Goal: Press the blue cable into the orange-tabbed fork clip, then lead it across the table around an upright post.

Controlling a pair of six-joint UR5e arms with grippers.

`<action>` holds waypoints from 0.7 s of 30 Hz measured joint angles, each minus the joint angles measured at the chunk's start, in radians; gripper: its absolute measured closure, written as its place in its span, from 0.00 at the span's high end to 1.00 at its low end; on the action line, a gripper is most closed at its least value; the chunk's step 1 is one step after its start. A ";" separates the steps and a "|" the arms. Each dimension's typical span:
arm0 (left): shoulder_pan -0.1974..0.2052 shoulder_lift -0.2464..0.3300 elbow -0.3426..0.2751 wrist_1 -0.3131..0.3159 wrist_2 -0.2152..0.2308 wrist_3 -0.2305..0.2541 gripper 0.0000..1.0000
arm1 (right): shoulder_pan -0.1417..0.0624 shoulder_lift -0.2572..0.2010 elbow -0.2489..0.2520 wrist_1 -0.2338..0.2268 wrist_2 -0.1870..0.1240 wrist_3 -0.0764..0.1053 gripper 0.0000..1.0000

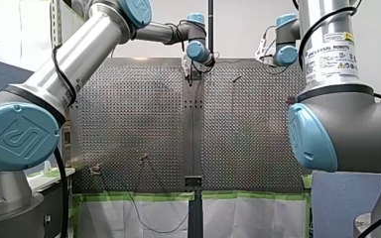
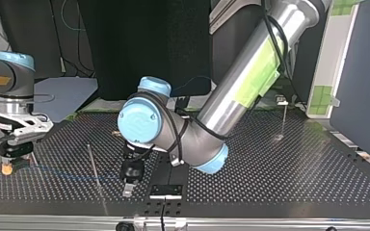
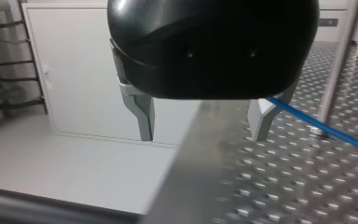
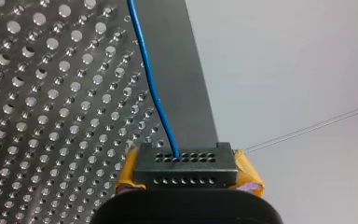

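Note:
The blue cable (image 4: 154,88) runs over the perforated table and ends in a black holed block between the yellow pads of my right gripper (image 4: 186,163), which is shut on it. In the top view my right gripper (image 2: 10,166) stands low at the left, and the cable (image 2: 62,172) leads from it toward a thin upright post (image 2: 94,163). My left gripper (image 3: 204,137) is open with nothing between its metal fingers, and the cable (image 3: 317,123) passes just beside one finger. It hangs over the table just in from its near edge (image 2: 129,188) in the top view. I cannot make out an orange-tabbed clip.
A second post (image 2: 284,118) stands at the top view's far right. A small black bracket (image 2: 166,190) sits at the table's edge beside my left gripper. In the left wrist view a metal post (image 3: 338,70) rises past the cable, and a white cabinet (image 3: 84,70) lies beyond the table's edge.

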 joint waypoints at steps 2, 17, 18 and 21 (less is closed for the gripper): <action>0.001 -0.014 0.000 0.000 0.005 -0.001 1.00 | -0.002 0.007 -0.006 0.000 -0.002 0.000 0.00; 0.007 -0.057 -0.008 0.008 0.016 -0.004 1.00 | -0.035 0.045 -0.013 -0.004 -0.017 -0.003 0.00; 0.008 -0.057 -0.009 0.008 0.017 -0.004 1.00 | -0.036 0.048 -0.014 -0.004 -0.018 -0.003 0.00; 0.009 -0.058 -0.021 0.013 0.021 -0.004 1.00 | -0.040 0.058 -0.015 -0.005 -0.022 -0.004 0.00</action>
